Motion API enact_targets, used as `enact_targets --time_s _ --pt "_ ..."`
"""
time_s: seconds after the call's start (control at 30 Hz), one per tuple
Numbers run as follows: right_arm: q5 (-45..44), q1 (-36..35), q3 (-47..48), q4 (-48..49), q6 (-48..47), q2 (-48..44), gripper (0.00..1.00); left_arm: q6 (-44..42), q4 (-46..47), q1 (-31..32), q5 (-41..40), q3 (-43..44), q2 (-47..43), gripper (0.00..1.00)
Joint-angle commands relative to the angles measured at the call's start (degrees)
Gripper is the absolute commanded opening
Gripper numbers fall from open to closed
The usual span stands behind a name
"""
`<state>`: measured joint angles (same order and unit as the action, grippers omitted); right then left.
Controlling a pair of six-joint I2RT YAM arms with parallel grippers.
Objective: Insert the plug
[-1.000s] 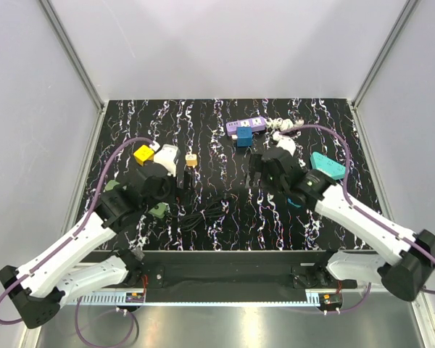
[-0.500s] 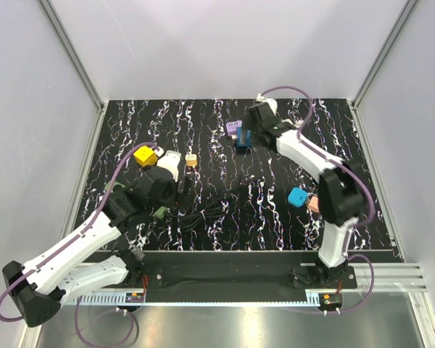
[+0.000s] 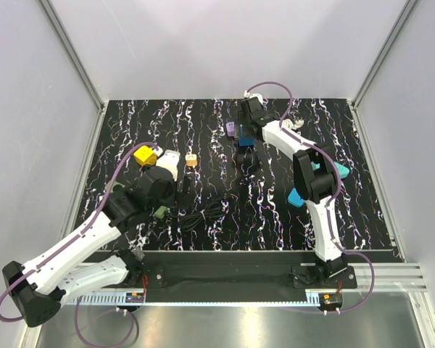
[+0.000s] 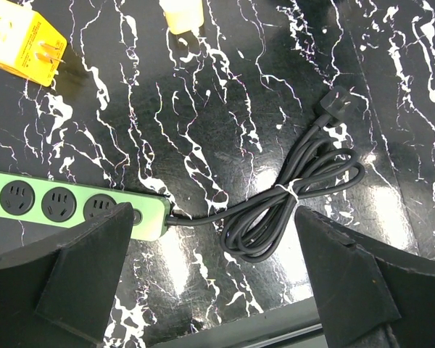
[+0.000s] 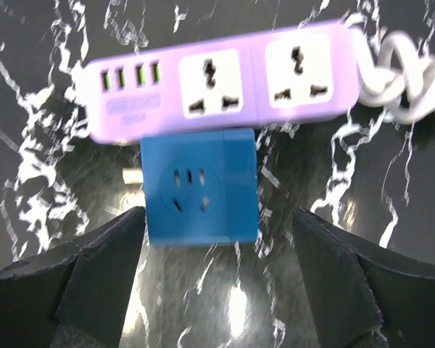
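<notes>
Right pincer (image 5: 217, 217) now above blue adapter (image 5: 201, 186)

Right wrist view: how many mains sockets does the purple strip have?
2 on the purple strip. One socket is at its middle, beside the blue adapter; the other socket is next to it, nearer the white cable. The opposite end holds USB ports. None looks hidden.

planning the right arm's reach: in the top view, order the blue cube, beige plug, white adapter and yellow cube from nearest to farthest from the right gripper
From the right gripper, top view:
1. blue cube, at its fingertips, far side of the table.
2. beige plug, to its left, mid table.
3. white adapter, further left.
4. yellow cube, farthest left.
</notes>
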<state>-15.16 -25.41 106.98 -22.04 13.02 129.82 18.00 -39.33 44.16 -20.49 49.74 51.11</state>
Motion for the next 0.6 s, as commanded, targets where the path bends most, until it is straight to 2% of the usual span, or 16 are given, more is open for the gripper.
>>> enact_targets --time_s 0.0,0.17,0.27,0.3,0.4,0.5,0.57 --pt "1.71 1.06 3.85 1.48 -2.64 2.27 0.85 -0.95 2.15 -0.22 -1.31 0.54 1.53 0.99" --pt "9.42 1.59 4.73 1.48 -4.84 3.51 0.79 -0.95 2.15 -0.3 -0.87 0.89 2.59 0.99" --pt "9.8 1.68 2.8 1.39 -6.33 2.2 0.6 -0.77 2.15 -0.48 -0.78 0.98 3.29 0.99" --pt "9.62 1.68 1.06 1.56 -7.21 0.63 0.46 -0.42 2.15 -0.57 -0.69 0.98 3.29 0.99" --pt "9.62 1.68 -4.29 2.53 -10.01 -4.2 0.29 1.33 2.33 -1.44 0.18 1.06 2.85 0.99" --pt "12.6 1.59 -10.45 6.04 -12.48 -9.83 0.2 2.3 3.29 -3.98 7.63 1.42 3.29 0.99" --pt "17.85 1.59 -18.18 10.51 -12.67 -16.77 0.14 3.0 4.08 -6.7 13.79 1.68 3.9 0.99"
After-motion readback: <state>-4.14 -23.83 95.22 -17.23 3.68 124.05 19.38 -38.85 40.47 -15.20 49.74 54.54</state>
